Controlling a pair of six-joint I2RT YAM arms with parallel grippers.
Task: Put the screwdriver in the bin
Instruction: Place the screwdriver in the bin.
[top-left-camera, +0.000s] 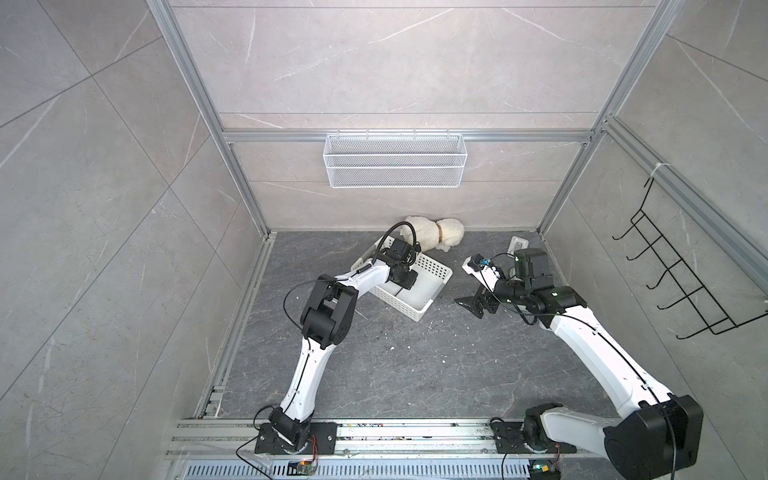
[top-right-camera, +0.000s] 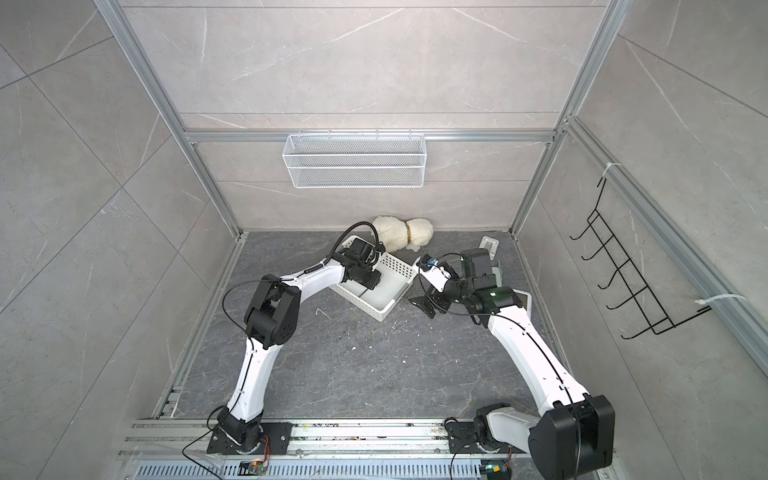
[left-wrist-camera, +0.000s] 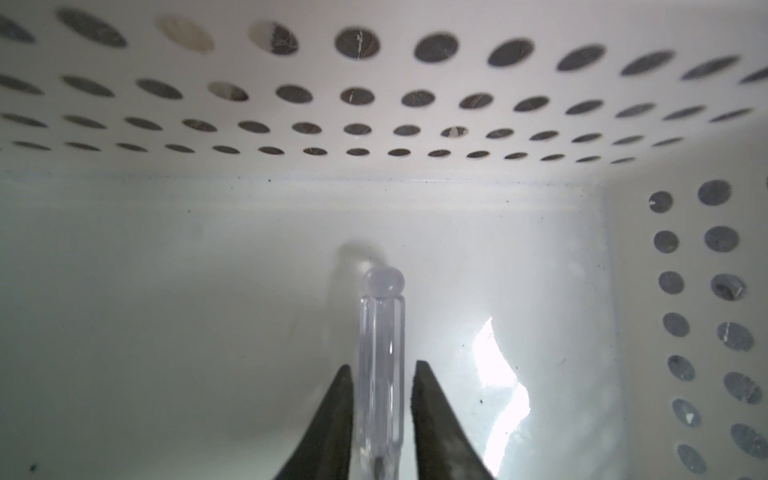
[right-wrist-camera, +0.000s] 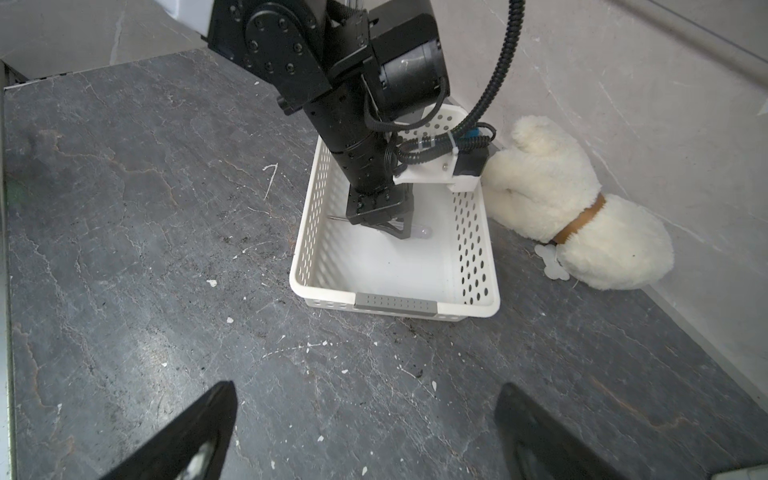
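The screwdriver (left-wrist-camera: 381, 353) has a clear handle with a rounded end and lies low inside the white perforated bin (left-wrist-camera: 386, 114). My left gripper (left-wrist-camera: 382, 365) reaches down into the bin (top-left-camera: 432, 266). Its jaws stand either side of the handle with a thin gap at each side, so it is open. In the right wrist view the thin shaft (right-wrist-camera: 334, 217) sticks out beside the left gripper (right-wrist-camera: 395, 230), near the bin floor. My right gripper (right-wrist-camera: 365, 385) hangs open and empty over the dark floor, just right of the bin (right-wrist-camera: 316, 291).
A white plush dog (top-left-camera: 436, 232) lies against the back wall behind the bin. A wire-mesh basket (top-left-camera: 395, 160) hangs on that wall and a black hook rack (top-left-camera: 665, 266) on the right wall. A small bent white wire (right-wrist-camera: 270, 176) lies on the floor left of the bin.
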